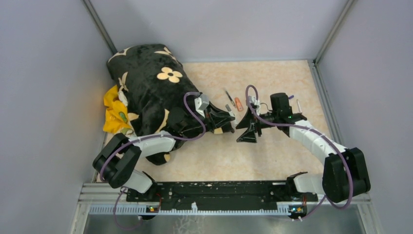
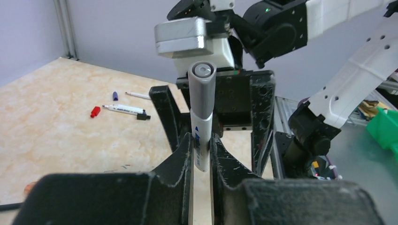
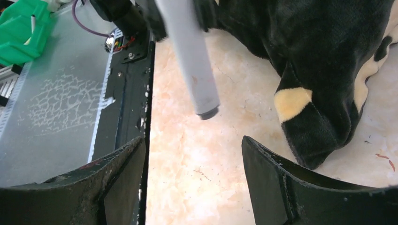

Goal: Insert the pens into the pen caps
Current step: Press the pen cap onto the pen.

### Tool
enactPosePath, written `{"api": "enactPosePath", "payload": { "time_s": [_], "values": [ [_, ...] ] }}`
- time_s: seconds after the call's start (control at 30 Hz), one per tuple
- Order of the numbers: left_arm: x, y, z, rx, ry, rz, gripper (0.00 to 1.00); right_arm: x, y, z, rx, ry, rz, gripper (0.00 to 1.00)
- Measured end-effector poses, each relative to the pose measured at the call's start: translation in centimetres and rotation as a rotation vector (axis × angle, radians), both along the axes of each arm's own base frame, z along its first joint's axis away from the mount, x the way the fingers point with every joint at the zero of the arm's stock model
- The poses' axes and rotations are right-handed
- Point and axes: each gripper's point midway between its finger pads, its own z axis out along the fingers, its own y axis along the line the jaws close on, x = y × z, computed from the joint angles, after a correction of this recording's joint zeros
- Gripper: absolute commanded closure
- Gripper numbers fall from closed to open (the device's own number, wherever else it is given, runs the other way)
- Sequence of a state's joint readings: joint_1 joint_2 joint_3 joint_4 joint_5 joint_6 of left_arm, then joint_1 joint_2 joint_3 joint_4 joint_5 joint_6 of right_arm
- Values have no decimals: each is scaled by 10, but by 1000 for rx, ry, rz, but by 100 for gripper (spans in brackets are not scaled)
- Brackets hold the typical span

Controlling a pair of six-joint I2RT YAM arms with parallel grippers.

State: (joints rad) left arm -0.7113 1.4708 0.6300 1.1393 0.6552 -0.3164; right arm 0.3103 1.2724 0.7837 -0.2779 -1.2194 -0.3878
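The left gripper point(image 2: 202, 143) pinches a white-barrelled marker point(image 2: 201, 127) tipped with a grey tube cap point(image 2: 203, 91). Facing it, the right gripper point(image 3: 191, 142) stands spread wide above the beige marbled tabletop point(image 3: 187, 192).

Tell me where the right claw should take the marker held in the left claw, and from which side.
I'd grip its grey end, the only free part: the left claw clamps the white barrel. Come end-on from where the right claw waits, open, a finger on either side of the round tube's line.
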Motion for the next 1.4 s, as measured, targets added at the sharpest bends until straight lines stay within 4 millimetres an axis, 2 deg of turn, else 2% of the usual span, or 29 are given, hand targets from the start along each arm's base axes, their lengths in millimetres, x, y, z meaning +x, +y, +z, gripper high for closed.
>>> {"api": "enactPosePath", "payload": {
  "time_s": [0.1, 0.37, 0.47, 0.63, 0.77, 0.9, 0.97, 1.2, 1.3, 1.4],
  "values": [
    [-4, -4, 7, -29, 18, -1, 100, 1, 2, -5, 8, 12, -15, 28],
    [-12, -16, 8, -64, 76, -5, 100, 8, 12, 12, 104, 27, -29, 32],
    [-12, -19, 8, -76, 100, 2, 100, 6, 15, 21, 142, 37, -21, 44],
    [-13, -22, 13, -109, 112, 14, 100, -4, 21, 32, 194, 48, 23, 76],
    [-15, -22, 19, -136, 116, 15, 100, -10, 25, 40, 214, 42, 54, 98],
    [-15, -22, 23, -153, 123, 13, 100, -12, 25, 45, 224, 30, 70, 100],
    [-16, -22, 24, -158, 123, 12, 92, -12, 25, 45, 226, 31, 75, 100],
    [-16, -19, 20, -151, 125, 22, 46, -14, 24, 44, 194, 44, 103, 100],
    [-19, -15, 20, -144, 124, 30, 35, -13, 24, 50, 183, 16, 129, 100],
    [-21, -9, 28, -145, 106, 37, 29, -17, 22, 47, 178, 13, 151, 100]
  ]
}}
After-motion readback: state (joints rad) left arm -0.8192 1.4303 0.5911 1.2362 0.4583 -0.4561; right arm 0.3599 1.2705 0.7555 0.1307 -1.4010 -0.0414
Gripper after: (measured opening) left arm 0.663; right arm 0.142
